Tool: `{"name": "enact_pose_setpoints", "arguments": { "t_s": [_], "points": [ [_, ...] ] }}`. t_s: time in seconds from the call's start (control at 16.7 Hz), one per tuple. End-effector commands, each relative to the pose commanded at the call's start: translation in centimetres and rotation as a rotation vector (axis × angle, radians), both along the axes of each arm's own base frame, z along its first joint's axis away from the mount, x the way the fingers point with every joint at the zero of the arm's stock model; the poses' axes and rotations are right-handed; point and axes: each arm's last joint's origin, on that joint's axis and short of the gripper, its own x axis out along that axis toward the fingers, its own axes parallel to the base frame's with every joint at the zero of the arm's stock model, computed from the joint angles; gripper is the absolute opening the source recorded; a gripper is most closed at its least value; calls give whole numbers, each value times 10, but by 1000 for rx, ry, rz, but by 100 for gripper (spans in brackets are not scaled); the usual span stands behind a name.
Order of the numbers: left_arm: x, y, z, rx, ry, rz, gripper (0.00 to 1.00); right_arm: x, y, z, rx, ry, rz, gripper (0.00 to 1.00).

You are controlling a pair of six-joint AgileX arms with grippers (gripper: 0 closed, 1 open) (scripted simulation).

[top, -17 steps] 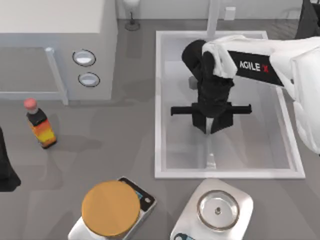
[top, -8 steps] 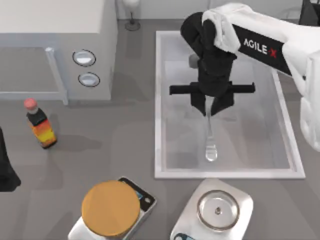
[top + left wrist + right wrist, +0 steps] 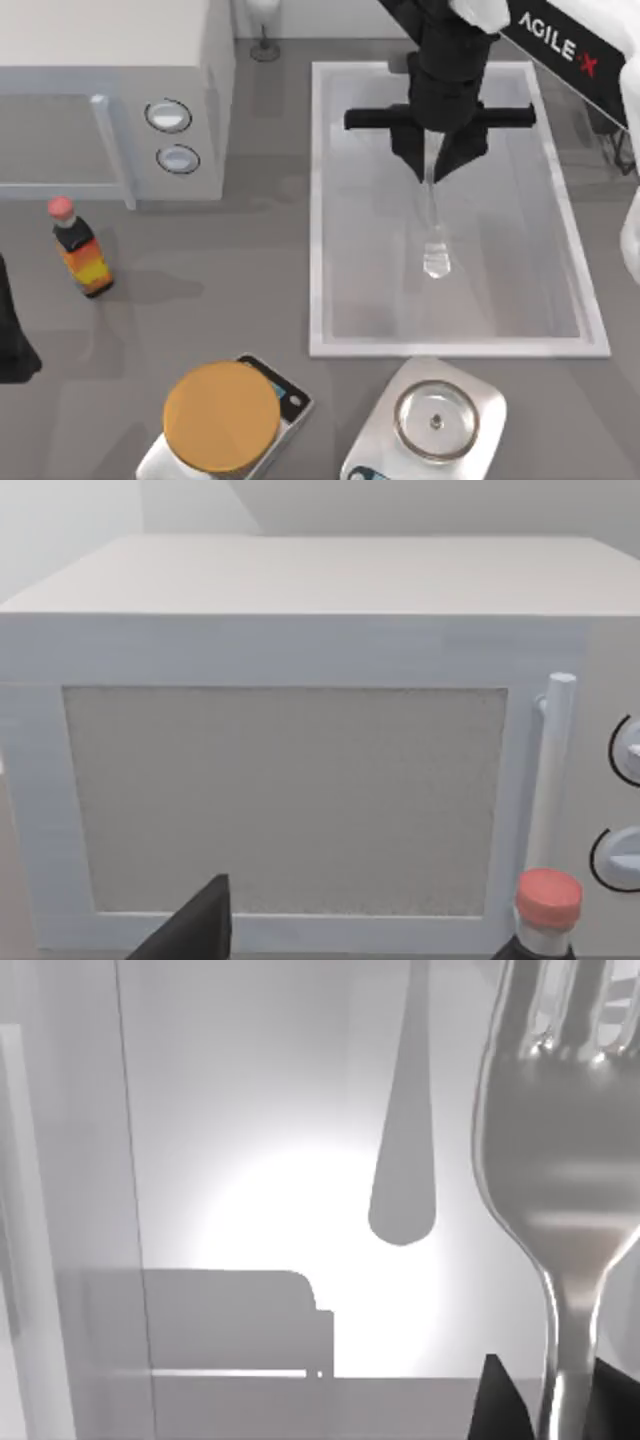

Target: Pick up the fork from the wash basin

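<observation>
Grey bench [image 3: 250,290] carries everything. Large white microwave with a vertical bar handle [image 3: 290,780] sits well off to the side of the working jaws. Big rectangular white-rimmed wash basin with pale grey floor [image 3: 318,220] lies directly below the jaws. Right arm, white-shelled with black wrist, reaches in over the basin's far half; right gripper [image 3: 437,165] points down, jaws closed on the fork's neck. Round orange-brown disc on a scale [image 3: 221,416] and small round steel bowl on a second scale [image 3: 435,420] stand outside the basin's near rim, well apart from the jaws. Small dark sauce bottle with a red cap [image 3: 80,250] stands far off on the left side of the bench. Slim silver-grey metal fork [image 3: 435,240] hangs from the jaws over the basin, one end clamped, the other free; right wrist view shows the tines [image 3: 560,1020] and the fork's shadow on the basin floor, apart from the fork.

Status, my read: grasp done, fork looks clear of the floor. Left to do: finish the lift clear of the rim. Left arm parked by the microwave, left gripper [image 3: 195,930] idle, can't tell its jaw state.
</observation>
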Motion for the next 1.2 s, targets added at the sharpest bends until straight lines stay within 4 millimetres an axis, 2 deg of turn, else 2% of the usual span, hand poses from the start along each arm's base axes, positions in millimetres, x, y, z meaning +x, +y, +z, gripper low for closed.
{"name": "enact_pose_setpoints", "arguments": {
  "t_s": [0.18,0.3,0.42,0.6,0.78,0.96,1.08,1.2],
  "points": [
    [0,0,0,0,0,0,100,0,0,-1,0,0,0,0],
    [0,0,0,0,0,0,100,0,-10,6,1,-2,0,0],
    [0,0,0,0,0,0,100,-2,-32,21,3,-6,0,0],
    [0,0,0,0,0,0,100,-18,-81,49,0,-4,-1,0],
    [0,0,0,0,0,0,100,-54,-139,69,-8,27,-3,0],
    [0,0,0,0,0,0,100,-105,-189,80,-8,53,-6,0],
    [0,0,0,0,0,0,100,-137,-213,85,-5,51,-7,0],
    [0,0,0,0,0,0,100,-161,-229,86,-2,46,-8,0]
  ]
}}
